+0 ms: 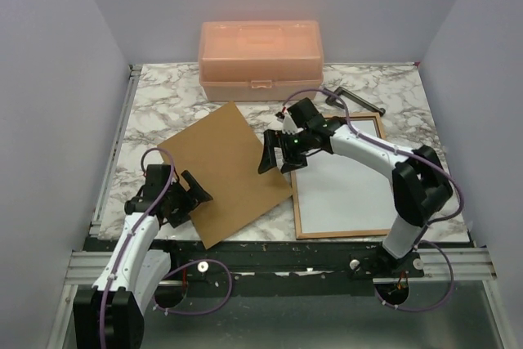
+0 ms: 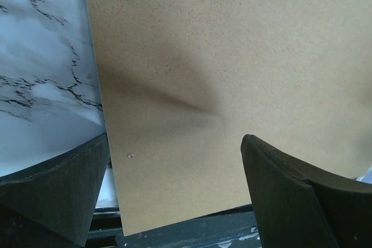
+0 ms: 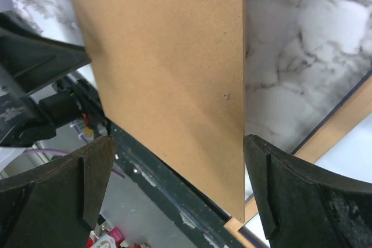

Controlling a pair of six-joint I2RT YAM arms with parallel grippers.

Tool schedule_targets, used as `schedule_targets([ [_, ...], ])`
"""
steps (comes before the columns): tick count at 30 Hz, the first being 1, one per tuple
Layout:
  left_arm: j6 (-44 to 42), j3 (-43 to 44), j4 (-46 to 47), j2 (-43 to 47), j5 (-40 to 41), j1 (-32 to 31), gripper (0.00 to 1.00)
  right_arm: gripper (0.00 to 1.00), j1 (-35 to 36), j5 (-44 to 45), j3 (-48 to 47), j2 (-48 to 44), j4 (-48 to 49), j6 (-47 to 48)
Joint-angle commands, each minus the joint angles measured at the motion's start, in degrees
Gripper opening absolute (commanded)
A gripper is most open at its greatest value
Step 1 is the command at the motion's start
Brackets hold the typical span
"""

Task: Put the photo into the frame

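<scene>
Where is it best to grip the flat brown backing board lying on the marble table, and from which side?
Grip the thin brown rectangular backing board at its near corner, from the front-left, beside the open left gripper. It lies flat, so a top pinch finds no edge; that corner seems to stick out past the marble table, leaving room underneath.

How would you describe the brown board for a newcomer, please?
On the marble table, look in front of the peach plastic box. The brown backing board lies askew, left of centre. Unlike the wood-rimmed frame beside it, it is plain and borderless.
</scene>
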State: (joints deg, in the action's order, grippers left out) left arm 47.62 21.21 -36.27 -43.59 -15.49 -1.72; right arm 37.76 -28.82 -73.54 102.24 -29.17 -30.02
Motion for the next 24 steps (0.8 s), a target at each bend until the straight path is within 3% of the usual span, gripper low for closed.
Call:
schedule_targets([
  [1, 4.5, 1.7, 6.4, -2.7, -8.7, -4.5, 0.93, 1.0, 4.5, -11.1, 4.4, -6.9, 2.1, -5.9],
  [12, 9.2, 6.3, 12.7, -13.7, -2.8, -18.5, 0.93, 1.0, 4.5, -2.0, 18.8, -22.7, -5.7, -5.9],
  [18, 7.2, 7.5, 9.0, -15.6, 2.1, -19.4, 0.95, 1.0, 4.2, 11.6, 27.9, -27.1, -8.0, -5.3],
  [24, 5.6, 7.1, 7.1, -16.2, 4.1, -19.4, 0.96, 1.0, 0.5, 15.8, 29.3, -26.0, -6.8, -3.2],
])
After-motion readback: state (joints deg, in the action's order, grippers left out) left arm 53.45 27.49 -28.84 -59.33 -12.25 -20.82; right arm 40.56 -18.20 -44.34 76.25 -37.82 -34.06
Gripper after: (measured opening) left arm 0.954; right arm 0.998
